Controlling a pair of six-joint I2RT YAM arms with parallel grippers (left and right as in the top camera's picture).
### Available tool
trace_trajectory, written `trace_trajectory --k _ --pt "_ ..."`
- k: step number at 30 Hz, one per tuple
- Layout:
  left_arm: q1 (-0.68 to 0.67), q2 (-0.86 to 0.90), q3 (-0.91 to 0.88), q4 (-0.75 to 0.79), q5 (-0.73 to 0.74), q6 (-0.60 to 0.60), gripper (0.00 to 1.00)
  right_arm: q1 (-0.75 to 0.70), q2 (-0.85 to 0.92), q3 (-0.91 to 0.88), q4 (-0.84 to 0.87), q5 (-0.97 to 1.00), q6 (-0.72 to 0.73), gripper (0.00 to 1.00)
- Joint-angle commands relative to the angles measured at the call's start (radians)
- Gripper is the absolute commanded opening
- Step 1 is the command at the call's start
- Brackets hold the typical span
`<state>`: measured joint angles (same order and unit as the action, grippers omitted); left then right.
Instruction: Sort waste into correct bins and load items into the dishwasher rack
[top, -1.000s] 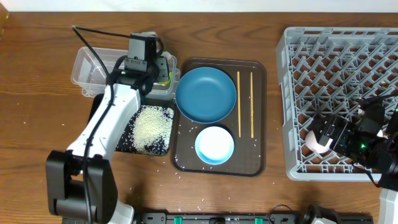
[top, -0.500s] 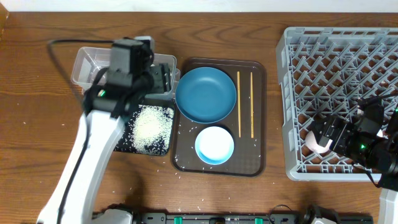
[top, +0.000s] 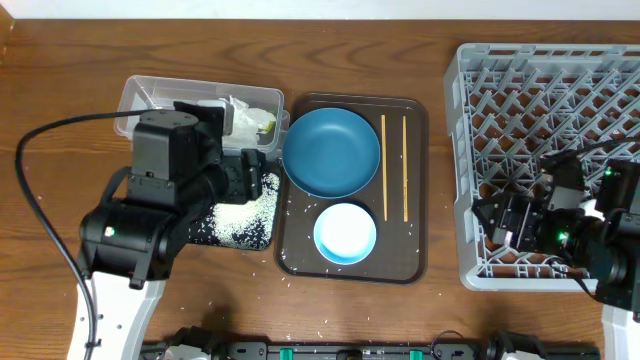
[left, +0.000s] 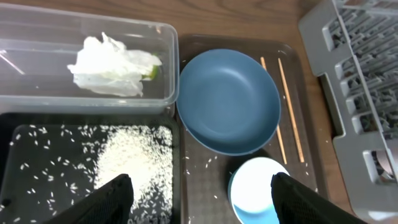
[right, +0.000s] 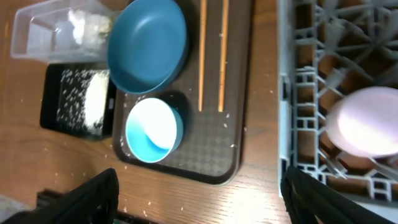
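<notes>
Waste first: crumpled tissue (left: 112, 65) now lies inside the clear tub (left: 37, 93), with the yellow-green wrapper (left: 151, 71) peeking out from under its right edge. My left gripper (left: 202, 202) has lifted up and back from the tub; fingers stand wide apart, nothing between them. Drop done, as I read it.

Rice (left: 134, 162) sits heaped in the black tray (left: 18, 121), just in front of the tub. Stray grains are on the brown serving tray (top: 415, 250) and the table.

Right side: pink cup (right: 367, 127) rests in a cell of the dishwasher rack (right: 298, 81) near its front-left corner. My right gripper (right: 208, 199) has drawn back off it, fingers spread, empty. Cup counts as loaded.

Not yet loaded, all on the serving tray:
- blue plate (left: 230, 99)
- white bowl (left: 261, 190), just in front of the plate
- chopsticks (top: 384, 165), parallel, right of the plate

Judgement: bulky waste is sorted and both hands are free. The plate or bowl looks like the next pick.
</notes>
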<state>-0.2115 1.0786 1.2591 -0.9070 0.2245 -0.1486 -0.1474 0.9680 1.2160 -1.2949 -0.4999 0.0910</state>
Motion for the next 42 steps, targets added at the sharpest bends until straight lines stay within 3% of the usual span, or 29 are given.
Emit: trace_trajectory --k 1,2,3,5,7,24,32,36,42 --pt "-0.002 -0.001 0.014 -0.032 0.026 0.018 0.75 0.058 -0.001 -0.002 0.009 -0.017 -0.021 0.82" --pt "-0.002 -0.001 0.014 -0.044 0.026 0.018 0.75 0.074 -0.001 -0.002 0.009 -0.012 -0.021 0.82" --pt "-0.002 -0.001 0.014 -0.051 0.026 0.018 0.86 0.088 -0.001 -0.002 0.008 -0.005 -0.021 0.83" --pt "-0.002 -0.001 0.014 -0.056 0.026 0.017 0.87 0.108 -0.001 -0.002 0.008 0.010 -0.021 0.87" --pt "-0.002 -0.002 0.014 -0.056 0.026 0.018 0.87 0.111 0.000 -0.002 0.008 0.027 -0.018 0.99" --pt "-0.002 -0.013 0.013 -0.057 0.026 0.018 0.93 0.111 0.000 -0.002 0.020 0.029 -0.018 0.99" --pt "-0.002 -0.131 -0.034 -0.055 0.012 0.031 0.94 0.111 0.000 -0.002 0.020 0.029 -0.018 0.99" --pt "-0.002 -0.263 -0.154 0.086 -0.127 0.050 0.95 0.111 0.000 -0.002 0.020 0.029 -0.018 0.99" --pt "-0.002 -0.490 -0.491 0.433 -0.143 0.051 0.95 0.111 0.000 -0.002 0.020 0.029 -0.018 0.99"
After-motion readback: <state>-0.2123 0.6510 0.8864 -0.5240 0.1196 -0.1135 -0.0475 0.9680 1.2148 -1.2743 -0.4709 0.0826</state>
